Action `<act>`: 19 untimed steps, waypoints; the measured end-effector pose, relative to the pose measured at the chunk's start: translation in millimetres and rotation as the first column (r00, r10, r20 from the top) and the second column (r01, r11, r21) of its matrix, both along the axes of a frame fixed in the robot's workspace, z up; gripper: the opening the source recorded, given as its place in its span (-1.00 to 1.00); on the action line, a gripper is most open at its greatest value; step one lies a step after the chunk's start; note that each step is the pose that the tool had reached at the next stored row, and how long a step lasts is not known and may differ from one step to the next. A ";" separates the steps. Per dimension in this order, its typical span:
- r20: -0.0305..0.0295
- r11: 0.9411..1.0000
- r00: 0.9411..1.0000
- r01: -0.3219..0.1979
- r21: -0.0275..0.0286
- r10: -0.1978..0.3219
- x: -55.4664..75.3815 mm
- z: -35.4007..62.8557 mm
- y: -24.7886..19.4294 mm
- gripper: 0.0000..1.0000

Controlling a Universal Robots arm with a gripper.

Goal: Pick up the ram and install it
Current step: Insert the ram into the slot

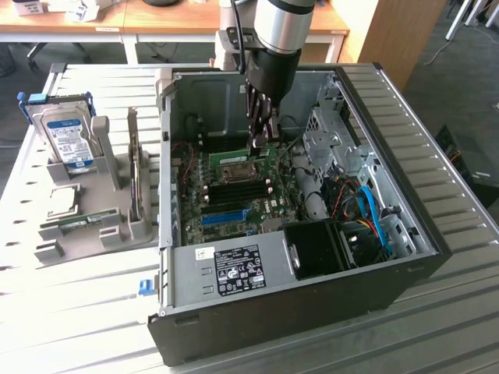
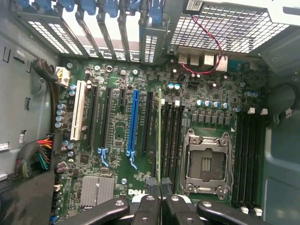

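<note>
The ram (image 1: 230, 146) is a thin green stick held inside the open computer case (image 1: 405, 164), with my gripper (image 1: 260, 139) shut on it. In the wrist view the ram (image 2: 160, 136) shows edge-on, running away from my gripper (image 2: 160, 187) along the black memory slots (image 2: 172, 136) beside the CPU socket (image 2: 206, 161). It lines up with the slot furthest from the socket. Whether it sits in the slot or just above it I cannot tell. My arm comes down into the case from above.
A blue slot (image 2: 134, 122) and several black slots lie on the motherboard. A second bank of memory slots (image 2: 247, 159) lies beyond the socket. At the exterior view's left, a grey holder (image 1: 117, 226) carries a hard drive (image 1: 69, 140) and another green stick (image 1: 78, 224). Cables (image 1: 374, 210) fill the case's right side.
</note>
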State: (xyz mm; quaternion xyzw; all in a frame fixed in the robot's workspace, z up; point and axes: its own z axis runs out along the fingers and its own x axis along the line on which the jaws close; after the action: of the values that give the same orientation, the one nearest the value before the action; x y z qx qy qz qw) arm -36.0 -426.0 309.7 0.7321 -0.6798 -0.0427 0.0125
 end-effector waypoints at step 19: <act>0.000 1.000 1.000 0.000 0.002 0.000 0.0 -10.7 0.0 -0.76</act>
State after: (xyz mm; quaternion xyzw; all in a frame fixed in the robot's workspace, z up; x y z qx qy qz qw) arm -36.0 -426.0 299.0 0.7321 -0.6798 -0.0433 0.0119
